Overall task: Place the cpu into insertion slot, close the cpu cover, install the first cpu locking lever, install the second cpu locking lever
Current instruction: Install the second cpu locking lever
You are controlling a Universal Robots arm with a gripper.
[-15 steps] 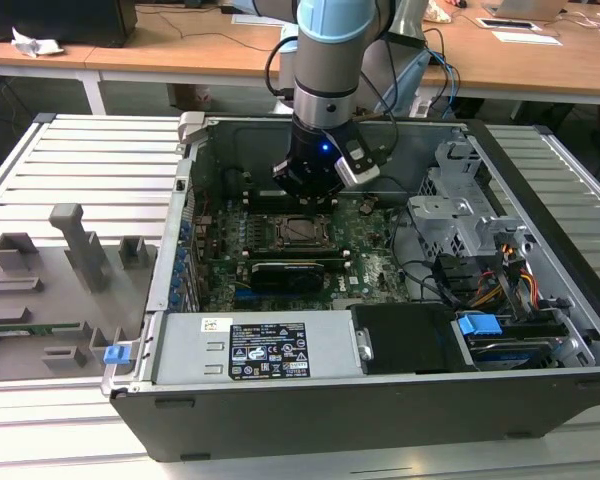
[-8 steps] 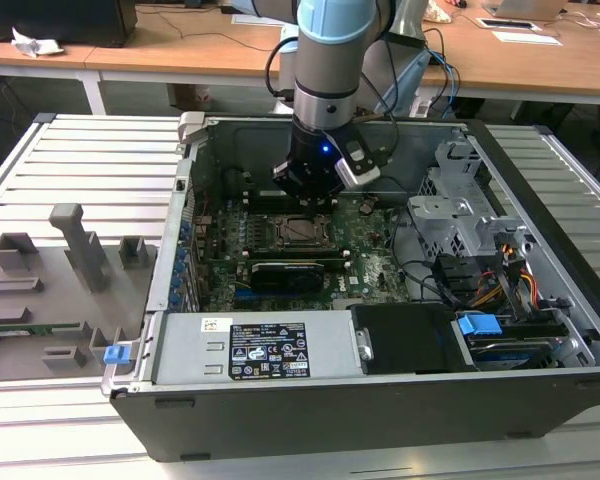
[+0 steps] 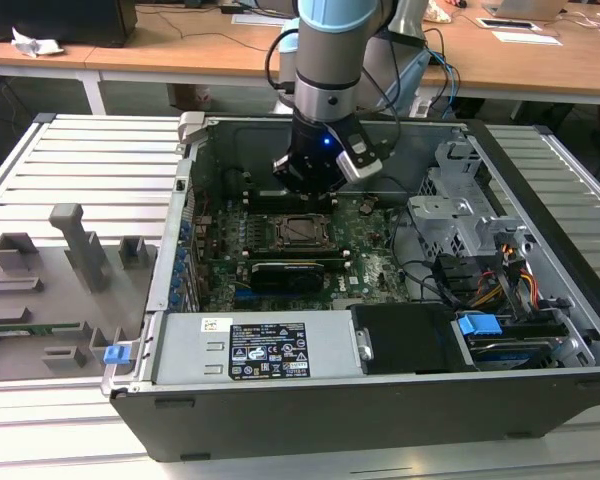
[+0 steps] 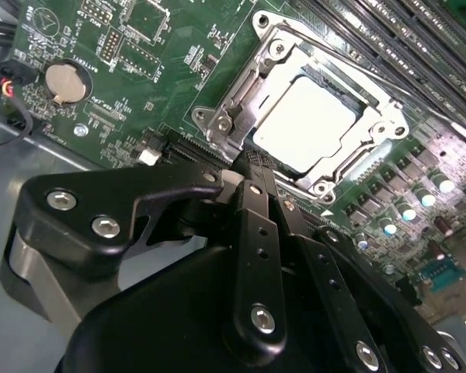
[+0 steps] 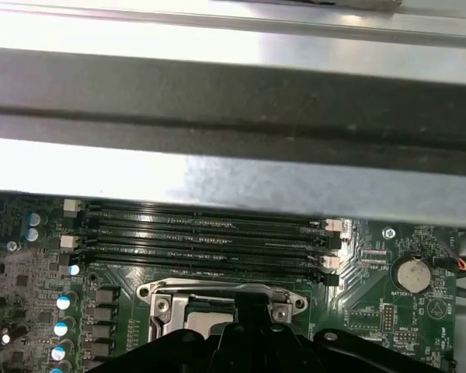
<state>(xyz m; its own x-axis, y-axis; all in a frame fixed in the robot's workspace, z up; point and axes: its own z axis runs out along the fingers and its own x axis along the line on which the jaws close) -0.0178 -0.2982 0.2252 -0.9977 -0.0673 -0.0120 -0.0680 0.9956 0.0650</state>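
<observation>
Inside case, cpu (image 4: 304, 123) lies just in front of gripper (image 4: 252, 167).

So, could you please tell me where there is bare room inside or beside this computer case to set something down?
The slatted table beside the case is bare behind the grey fixture tray. Inside the case, the power supply's flat top is free. Around the insertion slot it is crowded: the end effector hangs over it, and cables fill the drive cage side.
</observation>
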